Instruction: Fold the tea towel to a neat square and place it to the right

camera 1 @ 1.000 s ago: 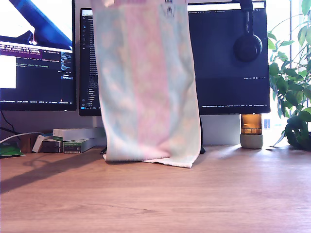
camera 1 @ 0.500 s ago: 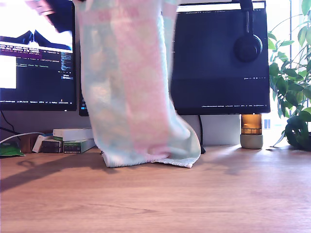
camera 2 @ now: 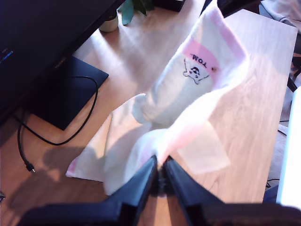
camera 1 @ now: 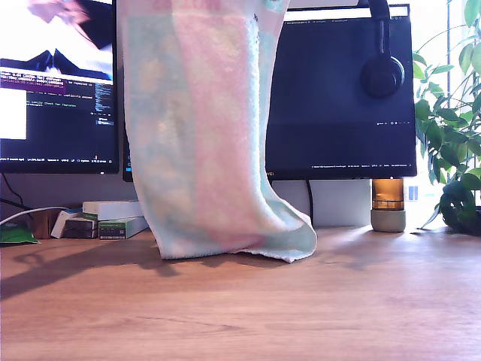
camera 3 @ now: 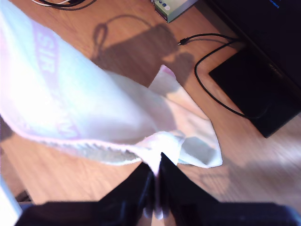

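Exterior view: towel (camera 1: 203, 128) hangs as a long drape in front of the monitors (camera 1: 338, 98), top edge out of frame, bottom hem touching the tabletop (camera 1: 301, 316) and curling toward the exterior view's right. Neither gripper shows here

First wrist view: my first gripper (camera 2: 160, 176) has its fingers clamped on a top corner of the towel (camera 2: 188, 94), pink band with a small printed label just past the pinch. Second wrist view: my second gripper (camera 3: 155, 176) likewise pinched tight on the other top corner, towel (camera 3: 94, 108) falling away to the tabletop below

Handling guess: thick terry, soft, zero stiffness, so it sags and twists between the two holds; light enough that corner pinches carry it. Pile gives decent friction, slip unlikely, but a thin hem pinch can creep. Best to keep both top corners and level them, then lay it flat hem-first before folding; not folded yet
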`<state>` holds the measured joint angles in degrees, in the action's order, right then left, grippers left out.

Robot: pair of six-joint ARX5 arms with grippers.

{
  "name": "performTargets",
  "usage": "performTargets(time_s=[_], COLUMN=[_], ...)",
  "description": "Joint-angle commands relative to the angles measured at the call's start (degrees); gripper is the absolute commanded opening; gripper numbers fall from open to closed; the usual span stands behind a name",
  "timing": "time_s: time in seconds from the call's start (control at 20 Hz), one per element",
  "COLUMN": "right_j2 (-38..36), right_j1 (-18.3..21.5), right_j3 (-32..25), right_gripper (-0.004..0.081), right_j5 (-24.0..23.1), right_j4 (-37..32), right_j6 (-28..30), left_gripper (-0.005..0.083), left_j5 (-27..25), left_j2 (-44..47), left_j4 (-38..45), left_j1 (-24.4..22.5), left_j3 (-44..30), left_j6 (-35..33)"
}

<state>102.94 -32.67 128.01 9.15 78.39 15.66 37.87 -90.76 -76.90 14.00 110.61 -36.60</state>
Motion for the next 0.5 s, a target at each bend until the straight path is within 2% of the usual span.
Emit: performTargets(time_s=[0.0,0.15,0.3,0.45], right_j2=[-3.10,-7.98,-14.60,-22.71], right_j1=[-0.87,-0.92,-1.18,-3.21], right_j3=[-2.60,-10.38,-22.34,-35.32], right_gripper=[-0.0011,-0.0012,-0.0012,-0.0011], right_j5=[-1.20,-2.27,-1.99,-1.62], right_j4=[-0.04,-0.52,-4.59,-8.46], right_j6=[-0.33,-0.50,-1.53,-3.80], left_gripper=[-0.0023,-0.0023,-0.0023,-0.0023], left_j5=[0.20,-3.32,-3.82,-3.39], left_j2=[2.86,9.73,17.14,22.91], left_j4=[2.19,8.92,13.92,15.04], left_j1=[-0.17,-0.59,-1.16,-1.07], left_j3=[-5.44,-15.50,-24.81,-33.86], left_j6=[-0.33,1.05,3.63,4.87])
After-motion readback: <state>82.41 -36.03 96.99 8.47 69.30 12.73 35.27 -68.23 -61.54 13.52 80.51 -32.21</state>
